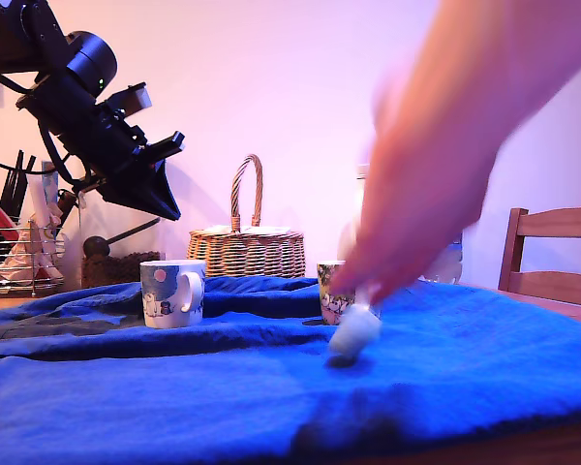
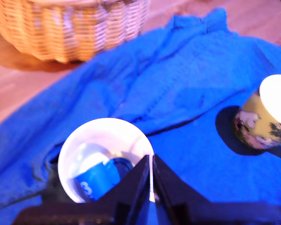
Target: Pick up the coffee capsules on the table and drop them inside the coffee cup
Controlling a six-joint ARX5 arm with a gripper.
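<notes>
Exterior view: the black robot arm with its gripper (image 1: 150, 189) hangs in the upper left of the frame, above the white mug with a blue picture and a handle (image 1: 171, 293), which stands on the wrinkled blue cloth (image 1: 465, 378) covering the desk. A blurred hand of a person (image 1: 416, 228) reaches in from the upper right and touches a pale grey-green coffee capsule (image 1: 353, 332) at the centre of the frame, low on the cloth. Just behind it stands a yellow patterned cup (image 1: 331, 291). A woven wicker basket with a hoop handle (image 1: 247, 247) is behind, and a wooden chair (image 1: 552, 257) at the right edge.

Wrist view: the jaws are pressed together, tips meeting at the bottom centre, w/ nothing between them. Directly under them is the white mug (image 2: 105, 161), and a dark blue capsule (image 2: 100, 180) lies inside it, on its side. The yellow cup (image 2: 267, 117) is at the right edge, the basket (image 2: 70, 28) upper left.

My judgement: the pale capsule lies toward the exterior view's right from the jaws, well apart, approx. beside the yellow cup; its long axis I cannot tell because of blur. The person's hand is much nearer to it than the arm, so the arm should wait.
</notes>
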